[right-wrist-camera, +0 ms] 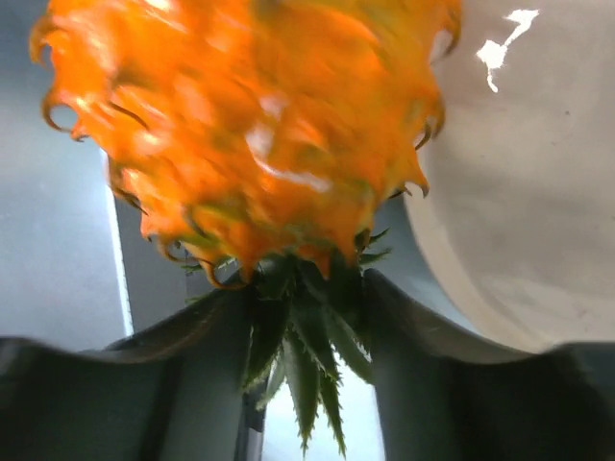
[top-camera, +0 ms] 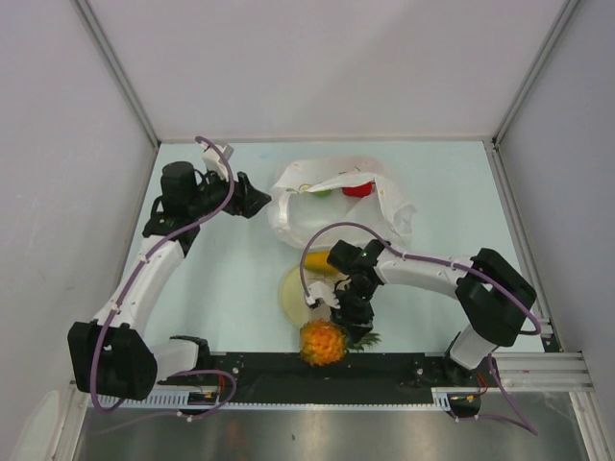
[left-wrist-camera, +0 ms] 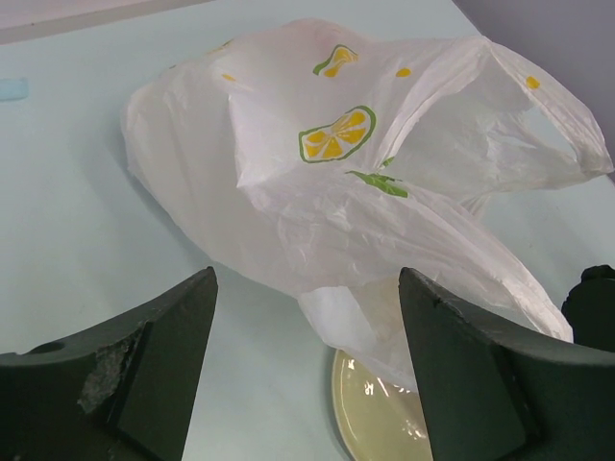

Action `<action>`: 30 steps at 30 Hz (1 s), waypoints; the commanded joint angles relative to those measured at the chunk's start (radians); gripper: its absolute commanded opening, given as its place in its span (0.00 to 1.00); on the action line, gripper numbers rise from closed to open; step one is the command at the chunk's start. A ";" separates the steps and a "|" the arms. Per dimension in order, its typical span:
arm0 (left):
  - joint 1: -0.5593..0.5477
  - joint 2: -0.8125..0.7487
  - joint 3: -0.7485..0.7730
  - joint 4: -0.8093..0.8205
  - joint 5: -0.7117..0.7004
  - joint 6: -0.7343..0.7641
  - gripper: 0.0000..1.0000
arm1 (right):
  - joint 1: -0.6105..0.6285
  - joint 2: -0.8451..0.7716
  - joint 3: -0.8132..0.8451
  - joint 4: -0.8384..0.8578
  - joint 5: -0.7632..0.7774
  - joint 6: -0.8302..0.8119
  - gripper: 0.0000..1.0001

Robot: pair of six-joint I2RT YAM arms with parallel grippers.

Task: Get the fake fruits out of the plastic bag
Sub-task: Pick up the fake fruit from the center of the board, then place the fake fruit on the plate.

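Pale blue tabletop [top-camera: 240, 274]; plain white walls [top-camera: 317, 67] enclosing; lighting seemingly diffuse

Toy fruits, four in all: one orange pineapple [top-camera: 323, 343], one yellow mango [top-camera: 320, 262], one red piece [top-camera: 358, 188] and one green piece [top-camera: 321, 192]. Other items: one plastic bag [top-camera: 384, 216] printed with lemon slices, and one round plate [top-camera: 291, 293]. Robot arms, two: one left arm [top-camera: 154, 269] and one right arm [top-camera: 432, 274].

Robot lab test cell, plain white walls [top-camera: 317, 58], aluminium posts [top-camera: 115, 67], pale tabletop [top-camera: 240, 279]
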 commanded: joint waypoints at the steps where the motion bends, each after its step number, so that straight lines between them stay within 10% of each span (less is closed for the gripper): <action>1: 0.012 -0.030 -0.012 0.035 0.021 -0.021 0.82 | 0.004 -0.038 -0.004 0.010 -0.022 -0.038 0.31; 5: 0.012 -0.023 -0.011 0.044 0.025 -0.027 0.82 | -0.019 -0.102 0.003 -0.037 0.003 -0.087 0.00; 30: 0.098 -0.093 -0.035 0.036 0.016 -0.021 0.82 | -0.275 -0.040 0.195 -0.146 0.153 -0.363 0.00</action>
